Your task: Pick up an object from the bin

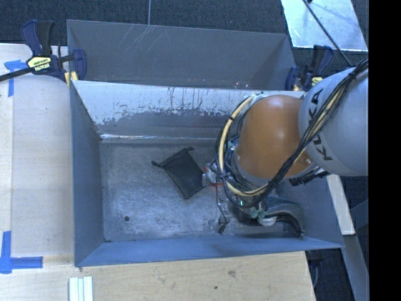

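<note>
Hanging beside the black flat scrap (183,170), the gripper (222,221), whether open or closed I cannot tell, likely needs centring over it.

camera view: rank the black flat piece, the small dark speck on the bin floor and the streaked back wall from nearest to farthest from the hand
Measured from the hand, low at the front right:
1. black flat piece, just up and left of it, near the middle.
2. small dark speck, off to the left side.
3. streaked back wall, on the far side.
</note>
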`<state>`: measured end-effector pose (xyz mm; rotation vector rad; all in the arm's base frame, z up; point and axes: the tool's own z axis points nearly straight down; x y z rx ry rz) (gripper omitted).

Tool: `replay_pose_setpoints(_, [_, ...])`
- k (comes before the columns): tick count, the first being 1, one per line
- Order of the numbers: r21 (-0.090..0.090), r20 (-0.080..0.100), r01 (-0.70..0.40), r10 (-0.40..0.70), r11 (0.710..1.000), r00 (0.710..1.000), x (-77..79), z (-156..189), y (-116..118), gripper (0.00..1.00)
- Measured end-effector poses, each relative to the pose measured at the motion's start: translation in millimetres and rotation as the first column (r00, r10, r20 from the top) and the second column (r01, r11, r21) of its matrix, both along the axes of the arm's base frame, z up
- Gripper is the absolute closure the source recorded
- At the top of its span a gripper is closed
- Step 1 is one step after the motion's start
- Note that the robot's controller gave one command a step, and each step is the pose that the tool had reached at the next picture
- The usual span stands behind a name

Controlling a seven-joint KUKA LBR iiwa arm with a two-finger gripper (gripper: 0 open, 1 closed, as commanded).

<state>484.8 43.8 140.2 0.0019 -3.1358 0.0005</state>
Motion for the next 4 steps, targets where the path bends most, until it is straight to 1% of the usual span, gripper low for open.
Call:
replay_pose_setpoints(1, [0.0, 0.011, -0.169, 0.169, 0.986, 0.986, 84.9, -65, 15, 0.0])
replay_pose_setpoints(2, [-0.002, 0.011, -0.618, 0.618, 0.786, 0.786, 128.3, -70, 23, 0.0])
replay_pose_setpoints(3, [-0.002, 0.013, -0.615, 0.615, 0.788, 0.788, 128.8, -68, 24, 1.0])
replay_pose_setpoints(4, [-0.007, 0.016, -0.698, 0.698, 0.716, 0.716, 112.0, 93, 28, 1.0])
